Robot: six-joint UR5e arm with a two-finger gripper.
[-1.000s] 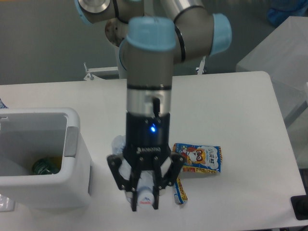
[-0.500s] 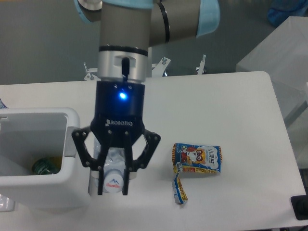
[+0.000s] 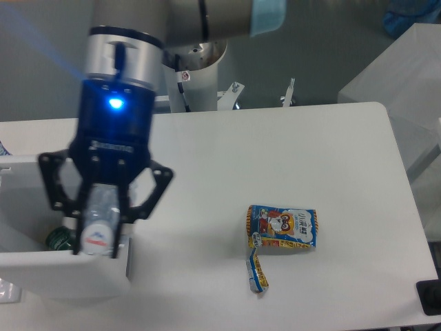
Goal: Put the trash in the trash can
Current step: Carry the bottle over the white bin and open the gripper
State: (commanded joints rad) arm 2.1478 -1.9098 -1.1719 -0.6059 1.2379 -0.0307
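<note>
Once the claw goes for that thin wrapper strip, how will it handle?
Probably floppy: the wrapper strip lies bent and curled on the table. Likely very light, being thin. It lies flat, so pinching it off the surface may be tricky.

Only 1 fixed view: it sits high at the table's (image 3: pixel 331 138) near edge, tilted steeply down and facing the far side. It stands close, with the gripper (image 3: pixel 96 238) looming large at left.
</note>
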